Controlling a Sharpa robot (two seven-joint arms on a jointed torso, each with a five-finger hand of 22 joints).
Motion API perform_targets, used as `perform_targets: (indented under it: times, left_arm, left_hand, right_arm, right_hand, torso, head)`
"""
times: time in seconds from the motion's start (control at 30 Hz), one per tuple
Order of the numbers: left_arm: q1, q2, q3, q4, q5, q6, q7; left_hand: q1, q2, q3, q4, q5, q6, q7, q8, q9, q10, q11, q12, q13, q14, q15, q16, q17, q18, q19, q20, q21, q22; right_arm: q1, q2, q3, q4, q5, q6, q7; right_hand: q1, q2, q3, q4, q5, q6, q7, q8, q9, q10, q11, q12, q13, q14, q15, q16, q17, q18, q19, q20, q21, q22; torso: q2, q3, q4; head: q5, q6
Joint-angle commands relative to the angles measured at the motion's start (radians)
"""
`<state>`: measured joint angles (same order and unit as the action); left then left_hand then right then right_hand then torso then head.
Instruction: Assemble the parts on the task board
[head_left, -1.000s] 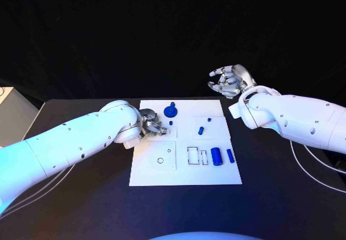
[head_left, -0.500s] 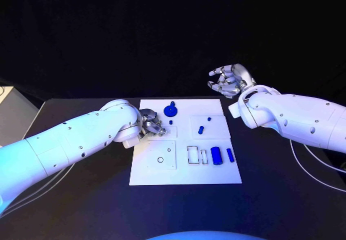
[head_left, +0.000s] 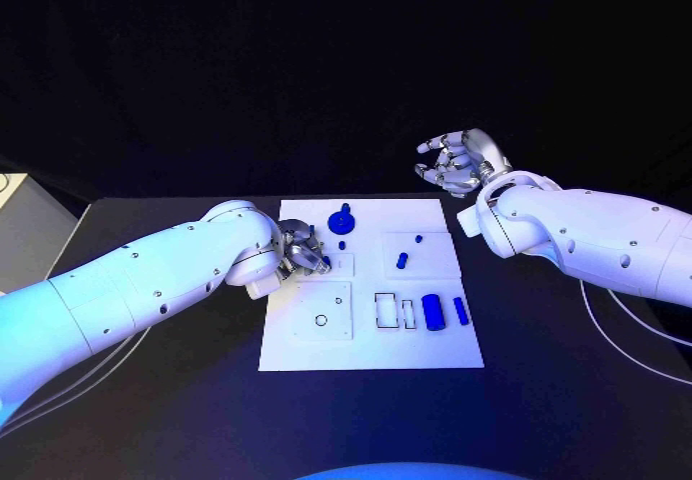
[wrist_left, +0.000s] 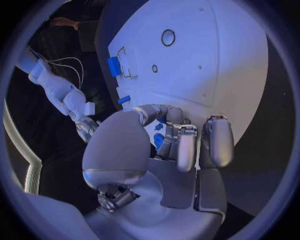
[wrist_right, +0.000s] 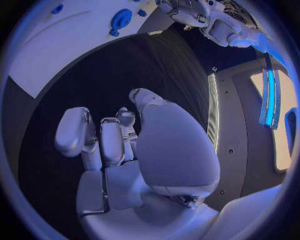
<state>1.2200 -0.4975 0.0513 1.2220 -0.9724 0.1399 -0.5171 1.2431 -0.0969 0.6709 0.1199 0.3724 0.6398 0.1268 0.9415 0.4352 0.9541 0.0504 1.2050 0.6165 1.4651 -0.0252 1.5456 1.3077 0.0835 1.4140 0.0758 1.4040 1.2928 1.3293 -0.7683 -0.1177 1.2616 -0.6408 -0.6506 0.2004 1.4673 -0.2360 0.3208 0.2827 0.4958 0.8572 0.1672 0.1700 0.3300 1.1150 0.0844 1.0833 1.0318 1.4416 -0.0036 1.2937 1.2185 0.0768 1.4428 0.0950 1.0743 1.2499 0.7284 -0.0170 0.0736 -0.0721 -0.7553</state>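
The white task board (head_left: 372, 350) lies mid-table. My left hand (head_left: 303, 248) hovers low over its far-left part with its fingers curled in. In the left wrist view a bit of blue (wrist_left: 159, 134) shows between the thumb and fingers (wrist_left: 187, 145); I cannot tell whether it is held. On the board are a blue round knob piece (head_left: 342, 220), a short blue peg (head_left: 402, 261), a thick blue cylinder (head_left: 431, 312) and a slimmer blue piece (head_left: 462, 311). My right hand (head_left: 459, 163) is raised past the far right corner, fingers loosely bent, holding nothing.
A small ring (head_left: 320, 321) and a rectangular slot (head_left: 387, 310) mark the board's near half. A pale box (head_left: 18, 225) stands at the table's left edge. Cables (head_left: 627, 345) run along the right side.
My left hand has shifted slightly toward the board's left edge. The right hand and the parts have stayed put.
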Motion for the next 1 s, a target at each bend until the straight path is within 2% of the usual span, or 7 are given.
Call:
perform_targets:
  times: [0.03, 0.27, 0.53, 0.73, 0.8, 1.0]
  left_arm:
    - [-0.001, 0.001, 0.000, 0.002, 0.052, -0.019, 0.014]
    - [-0.001, -0.003, 0.000, 0.003, 0.070, 0.000, 0.013]
    - [-0.001, -0.012, 0.000, 0.006, 0.075, 0.033, 0.009]
    - [-0.001, -0.025, 0.001, 0.015, 0.060, 0.057, 0.005]
    - [-0.001, -0.031, 0.001, 0.018, 0.055, 0.063, 0.004]
    - [-0.001, -0.046, 0.002, 0.030, 0.043, 0.063, 0.002]
  left_hand:
    - [0.005, 0.001, 0.007, -0.001, 0.002, -0.004, 0.002, -0.001, 0.002, -0.003, 0.001, -0.001, 0.007, 0.073, 0.010, -0.005, 0.185, -0.015, -0.007, 0.003, -0.006, -0.001]
    - [0.003, 0.006, 0.014, 0.000, 0.001, -0.001, 0.001, 0.000, 0.004, 0.007, 0.000, 0.003, 0.016, 0.075, 0.010, -0.003, 0.189, -0.015, -0.007, 0.005, -0.005, 0.000]
    - [-0.042, -0.041, -0.015, 0.009, -0.002, 0.011, -0.004, -0.003, 0.005, 0.013, -0.002, 0.009, 0.025, 0.074, 0.009, -0.005, 0.186, -0.014, -0.008, 0.006, -0.006, -0.001]
    - [-0.092, -0.101, -0.082, 0.035, -0.008, 0.028, -0.002, -0.024, -0.004, 0.019, 0.000, 0.018, 0.037, 0.073, 0.011, -0.006, 0.184, -0.014, -0.009, 0.006, -0.006, -0.002]
    - [-0.103, -0.115, -0.108, 0.045, -0.011, 0.033, -0.002, -0.028, -0.005, 0.025, 0.000, 0.022, 0.044, 0.073, 0.011, -0.006, 0.184, -0.015, -0.009, 0.006, -0.006, -0.002]
    - [-0.107, -0.125, -0.132, 0.052, -0.014, 0.037, -0.002, -0.032, -0.006, 0.031, 0.000, 0.026, 0.052, 0.074, 0.011, -0.005, 0.187, -0.015, -0.008, 0.006, -0.006, 0.000]
  right_arm:
    - [0.000, 0.000, 0.000, 0.000, -0.009, 0.014, 0.000]
    - [0.000, 0.000, 0.000, 0.000, -0.009, 0.016, -0.001]
    - [-0.001, -0.001, 0.000, 0.000, -0.010, 0.017, -0.002]
    - [-0.001, -0.001, 0.000, 0.000, -0.010, 0.017, -0.002]
    - [-0.001, -0.001, 0.000, 0.000, -0.010, 0.017, -0.002]
    - [-0.002, -0.001, 0.000, -0.001, -0.010, 0.018, -0.002]
  right_hand:
    - [-0.008, -0.007, 0.008, 0.001, 0.003, -0.006, 0.003, 0.007, -0.001, 0.007, -0.004, 0.007, 0.001, 0.004, 0.001, 0.003, 0.002, 0.017, 0.006, -0.002, -0.002, 0.001]
    - [-0.008, -0.007, 0.008, 0.001, 0.003, -0.006, 0.003, 0.007, -0.001, 0.007, -0.004, 0.007, 0.001, 0.004, 0.001, 0.003, 0.002, 0.017, 0.006, -0.002, -0.002, 0.001]
    - [-0.010, -0.008, 0.010, 0.001, 0.004, -0.006, 0.003, 0.007, -0.001, 0.007, -0.004, 0.007, 0.000, 0.005, 0.001, 0.004, 0.002, 0.017, 0.006, -0.002, -0.002, 0.001]
    - [-0.010, -0.008, 0.010, 0.001, 0.004, -0.006, 0.003, 0.007, -0.001, 0.007, -0.004, 0.007, 0.000, 0.005, 0.001, 0.004, 0.002, 0.017, 0.006, -0.002, -0.002, 0.001]
    - [-0.010, -0.008, 0.010, 0.001, 0.004, -0.006, 0.003, 0.007, -0.001, 0.007, -0.004, 0.007, 0.000, 0.005, 0.001, 0.004, 0.002, 0.017, 0.006, -0.002, -0.002, 0.001]
    - [-0.010, -0.009, 0.011, 0.000, 0.004, -0.006, 0.003, 0.007, -0.001, 0.007, -0.005, 0.007, 0.000, 0.005, 0.001, 0.003, 0.001, 0.017, 0.006, -0.002, -0.002, 0.001]
  torso:
    - [0.001, -0.0004, 0.0000]
    - [0.000, 0.0000, 0.0003]
    - [0.000, -0.0002, 0.0001]
    - [0.000, -0.0002, 0.0006]
    - [0.000, -0.0002, 0.0008]
    - [0.000, -0.0008, 0.0004]
  head:
    - [0.000, 0.001]
    - [0.001, 0.001]
    - [0.000, 0.000]
    - [-0.001, -0.001]
    - [-0.001, -0.002]
    - [-0.001, -0.003]
